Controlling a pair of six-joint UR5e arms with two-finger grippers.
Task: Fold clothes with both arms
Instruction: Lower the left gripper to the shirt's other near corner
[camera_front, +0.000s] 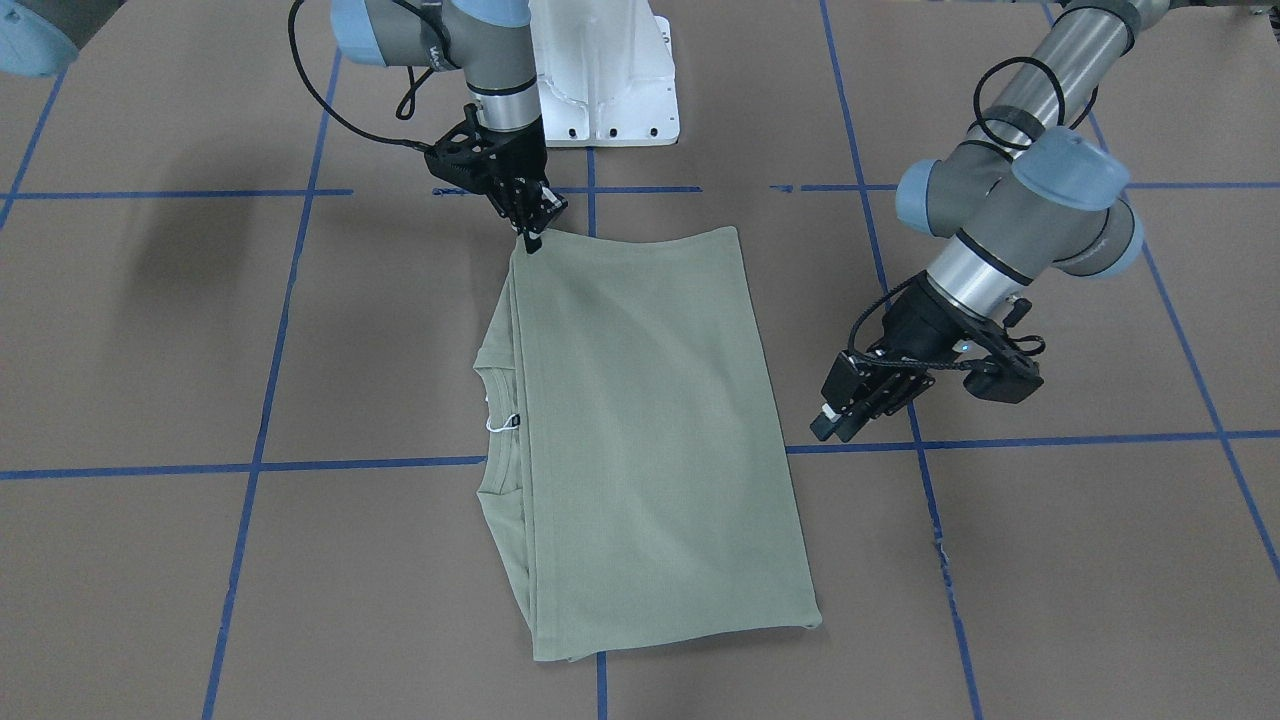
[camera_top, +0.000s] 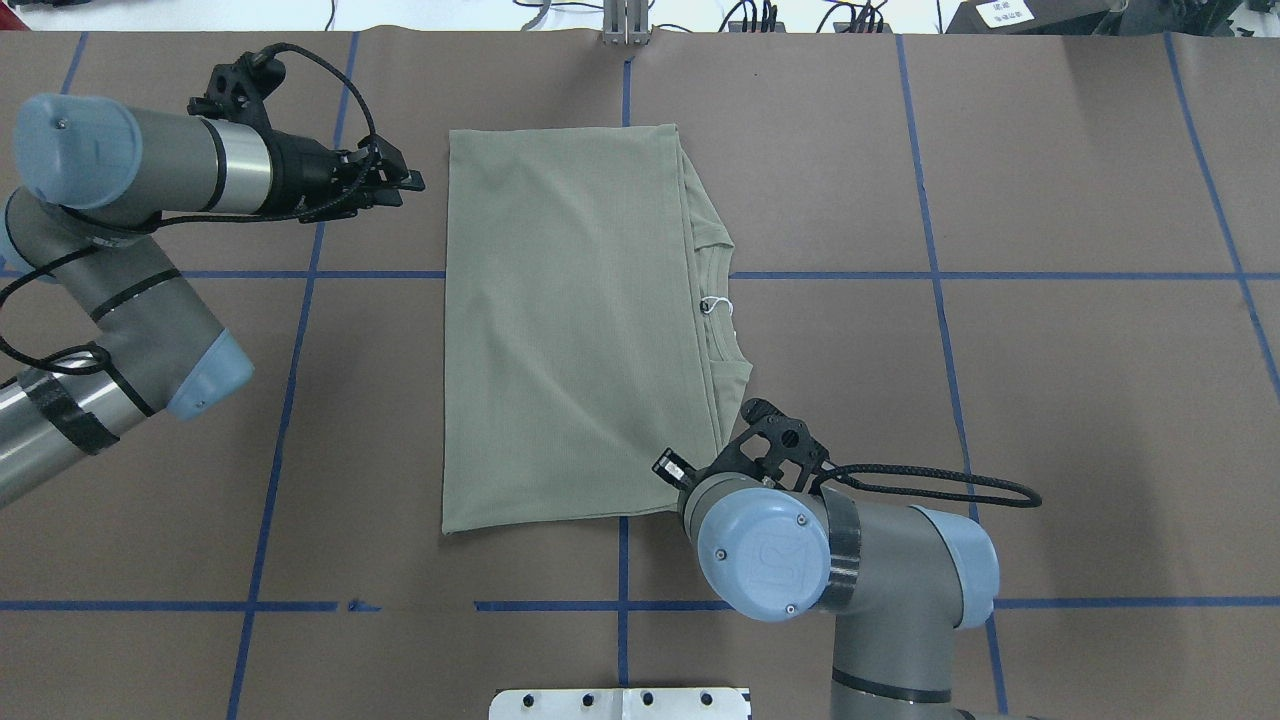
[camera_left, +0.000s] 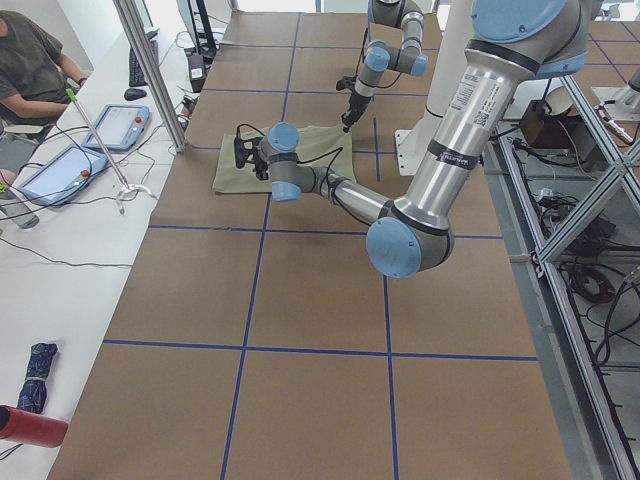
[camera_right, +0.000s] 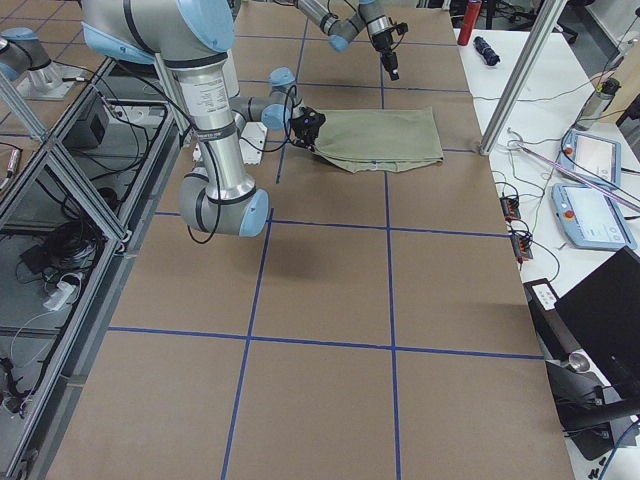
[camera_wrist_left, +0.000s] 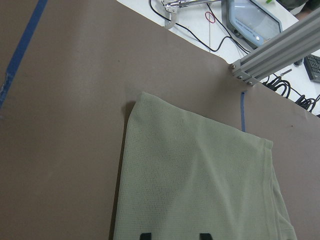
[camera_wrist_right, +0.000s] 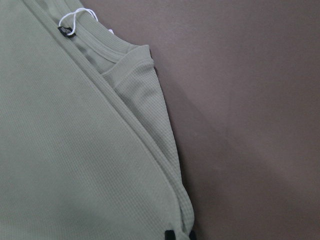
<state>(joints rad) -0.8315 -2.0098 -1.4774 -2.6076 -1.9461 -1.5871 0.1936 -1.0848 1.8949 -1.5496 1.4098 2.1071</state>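
The sage-green shirt (camera_front: 640, 430) lies folded into a rectangle on the brown table; it also shows in the overhead view (camera_top: 570, 320). Its ribbed collar (camera_top: 722, 300) and white tag string (camera_top: 712, 305) stick out on the side toward my right arm. My right gripper (camera_front: 530, 240) is shut on the shirt's near corner; in the right wrist view its fingertips (camera_wrist_right: 170, 234) pinch the layered edge. My left gripper (camera_top: 405, 182) is open and empty, a little off the shirt's opposite edge. In the left wrist view (camera_wrist_left: 174, 235) its tips stand apart.
The white pedestal base (camera_front: 610, 80) stands at the robot's side of the table. Blue tape lines (camera_top: 620, 605) grid the brown surface. An operator (camera_left: 30, 60) sits at a side desk with tablets (camera_left: 60, 170) beyond a metal post (camera_left: 150, 70).
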